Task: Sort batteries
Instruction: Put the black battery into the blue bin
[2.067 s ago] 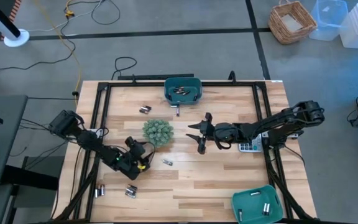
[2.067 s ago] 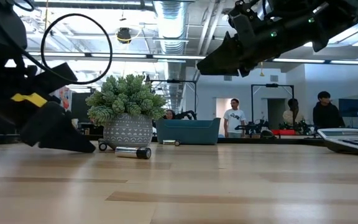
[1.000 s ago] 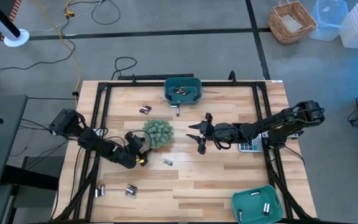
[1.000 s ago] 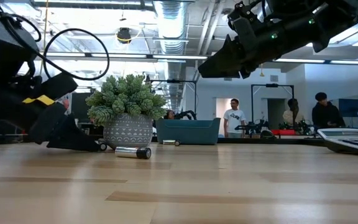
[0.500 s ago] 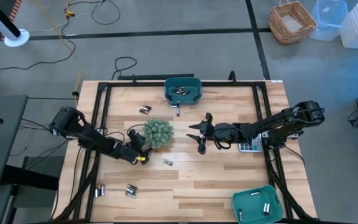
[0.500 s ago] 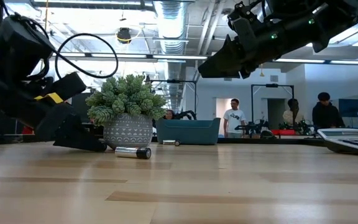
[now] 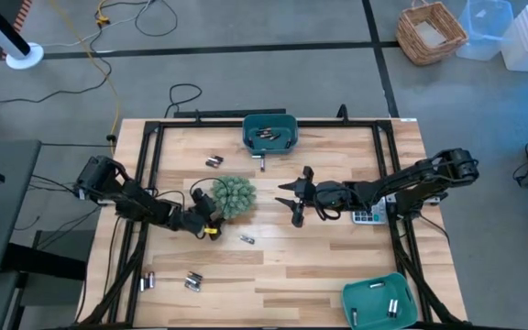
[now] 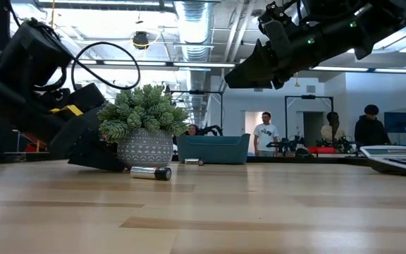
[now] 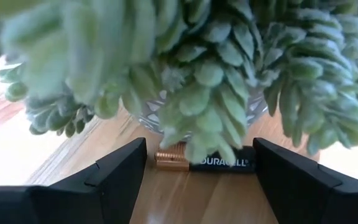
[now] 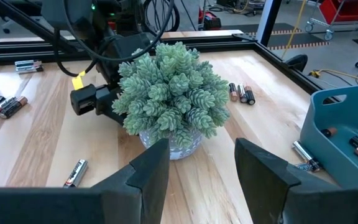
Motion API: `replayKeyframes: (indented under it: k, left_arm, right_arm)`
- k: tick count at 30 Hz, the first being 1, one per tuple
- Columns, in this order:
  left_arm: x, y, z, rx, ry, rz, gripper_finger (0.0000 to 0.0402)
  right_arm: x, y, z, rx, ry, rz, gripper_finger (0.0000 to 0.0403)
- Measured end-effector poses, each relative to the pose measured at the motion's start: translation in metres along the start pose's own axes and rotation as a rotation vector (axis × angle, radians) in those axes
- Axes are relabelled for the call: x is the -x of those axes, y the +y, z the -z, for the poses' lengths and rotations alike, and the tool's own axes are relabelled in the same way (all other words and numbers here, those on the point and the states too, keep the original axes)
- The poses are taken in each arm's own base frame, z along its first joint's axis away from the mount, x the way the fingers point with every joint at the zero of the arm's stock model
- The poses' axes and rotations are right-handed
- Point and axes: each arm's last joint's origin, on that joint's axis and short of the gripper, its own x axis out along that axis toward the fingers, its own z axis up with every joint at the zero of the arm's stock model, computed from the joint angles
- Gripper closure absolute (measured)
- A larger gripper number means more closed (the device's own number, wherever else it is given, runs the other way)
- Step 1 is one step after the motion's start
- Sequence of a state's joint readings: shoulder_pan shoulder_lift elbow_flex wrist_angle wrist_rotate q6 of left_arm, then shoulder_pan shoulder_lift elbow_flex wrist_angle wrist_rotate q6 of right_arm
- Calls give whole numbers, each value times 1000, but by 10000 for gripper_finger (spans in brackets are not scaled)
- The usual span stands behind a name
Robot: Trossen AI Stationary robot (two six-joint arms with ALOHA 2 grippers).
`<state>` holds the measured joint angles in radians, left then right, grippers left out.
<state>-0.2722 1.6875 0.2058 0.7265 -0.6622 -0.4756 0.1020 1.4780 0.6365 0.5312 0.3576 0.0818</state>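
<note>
Sorting looks roughly half done: both teal bins (image 7: pixel 269 131) hold batteries (image 7: pixel 193 280), loose ones remain scattered, and the left gripper (image 9: pixel 194 177) gapes around a cell at the plant's (image 7: pixel 233 196) 8 o'clock.

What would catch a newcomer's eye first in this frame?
The bushy green succulent in its patterned grey pot, mid-table, with the left gripper pressed against it, jaws open around a black-and-copper battery at the pot's base. Next, the right gripper hovering open just right of the plant, and the teal bin at the far edge.
</note>
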Motion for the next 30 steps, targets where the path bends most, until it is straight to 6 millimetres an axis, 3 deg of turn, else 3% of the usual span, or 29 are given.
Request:
replayKeyframes:
  k: [9,30]
  left_arm:
    - [0,0,0,-10,2,6,176]
    - [13,-13,5,59,-36,26,177]
  right_arm:
    - [0,0,0,0,0,0,207]
    - [0,0,0,-4,0,0,207]
